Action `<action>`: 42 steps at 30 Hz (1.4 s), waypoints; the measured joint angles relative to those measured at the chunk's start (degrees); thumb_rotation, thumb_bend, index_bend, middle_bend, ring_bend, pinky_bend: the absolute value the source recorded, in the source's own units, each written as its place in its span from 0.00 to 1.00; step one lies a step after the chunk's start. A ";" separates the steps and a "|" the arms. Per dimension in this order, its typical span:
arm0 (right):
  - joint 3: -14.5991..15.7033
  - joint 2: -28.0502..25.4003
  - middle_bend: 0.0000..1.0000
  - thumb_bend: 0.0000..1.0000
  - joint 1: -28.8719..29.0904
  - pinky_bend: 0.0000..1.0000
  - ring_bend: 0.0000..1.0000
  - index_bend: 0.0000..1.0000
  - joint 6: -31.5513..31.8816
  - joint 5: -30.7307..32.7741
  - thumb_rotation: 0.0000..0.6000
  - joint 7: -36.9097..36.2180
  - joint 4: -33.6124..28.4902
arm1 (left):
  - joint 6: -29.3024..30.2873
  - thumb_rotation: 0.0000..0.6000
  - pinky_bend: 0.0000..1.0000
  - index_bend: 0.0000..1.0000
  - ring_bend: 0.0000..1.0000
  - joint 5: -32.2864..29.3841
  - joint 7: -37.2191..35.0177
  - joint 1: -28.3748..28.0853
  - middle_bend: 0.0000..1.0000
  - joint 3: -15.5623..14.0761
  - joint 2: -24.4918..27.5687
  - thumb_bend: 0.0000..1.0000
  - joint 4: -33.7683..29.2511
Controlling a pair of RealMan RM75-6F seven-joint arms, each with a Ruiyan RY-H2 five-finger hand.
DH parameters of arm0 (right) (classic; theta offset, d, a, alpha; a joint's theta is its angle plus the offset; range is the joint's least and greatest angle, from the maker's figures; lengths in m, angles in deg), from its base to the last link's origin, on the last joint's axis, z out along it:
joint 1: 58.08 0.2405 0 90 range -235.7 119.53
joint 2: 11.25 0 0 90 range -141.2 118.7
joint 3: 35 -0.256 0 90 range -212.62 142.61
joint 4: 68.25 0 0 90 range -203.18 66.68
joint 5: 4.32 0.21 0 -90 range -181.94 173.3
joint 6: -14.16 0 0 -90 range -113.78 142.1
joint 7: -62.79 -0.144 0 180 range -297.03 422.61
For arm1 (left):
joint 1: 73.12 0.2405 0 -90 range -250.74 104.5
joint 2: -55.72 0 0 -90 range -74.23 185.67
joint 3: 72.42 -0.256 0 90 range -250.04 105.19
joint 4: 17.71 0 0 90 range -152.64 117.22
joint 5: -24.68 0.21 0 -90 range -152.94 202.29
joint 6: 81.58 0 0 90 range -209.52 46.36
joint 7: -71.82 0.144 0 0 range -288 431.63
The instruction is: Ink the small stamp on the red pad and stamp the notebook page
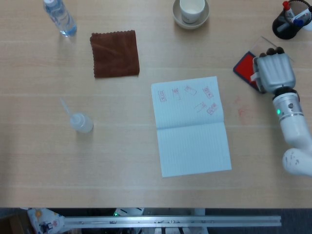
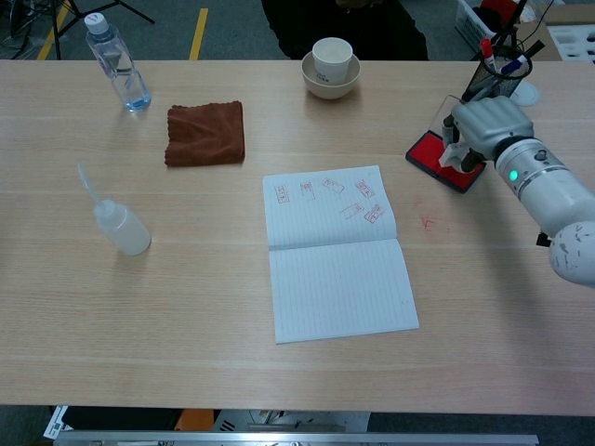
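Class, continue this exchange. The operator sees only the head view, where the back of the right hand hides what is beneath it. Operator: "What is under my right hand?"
Observer: In the chest view, the right hand holds the small whitish stamp under its fingers.
Operator: Where is it relative to the pad?
Observer: Its lower end is down at the red pad, on the pad's right part. I cannot confirm contact.
Operator: Anything tall nearby?
Observer: The pens in the black mesh pen holder rise above the hand.
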 measured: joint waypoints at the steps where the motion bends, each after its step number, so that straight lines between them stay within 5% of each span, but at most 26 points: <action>1: 0.01 -0.67 0.44 0.35 -0.07 0.21 0.24 0.63 0.25 -0.39 1.00 -0.21 -1.44 | 0.05 1.00 0.05 0.12 0.02 0.10 0.00 0.00 0.09 -0.02 0.02 0.34 -0.04; 15: 1.25 -6.54 0.44 0.35 0.50 0.21 0.24 0.63 2.12 -5.78 1.00 -0.79 -19.95 | 0.85 1.00 0.05 0.12 0.02 1.02 0.54 0.35 0.09 -0.35 0.44 0.34 -1.22; 22: 4.41 -8.03 0.44 0.34 1.34 0.21 0.24 0.63 2.41 -9.59 1.00 0.97 -26.27 | 0.99 1.00 0.05 0.12 0.02 0.91 0.72 0.61 0.09 -0.49 0.66 0.34 -1.49; 42: 4.04 1.46 0.44 0.34 6.39 0.21 0.24 0.63 1.18 -7.03 1.00 6.60 -19.37 | 1.42 1.00 0.05 0.12 0.02 1.04 1.02 1.12 0.09 -0.78 1.07 0.34 -2.12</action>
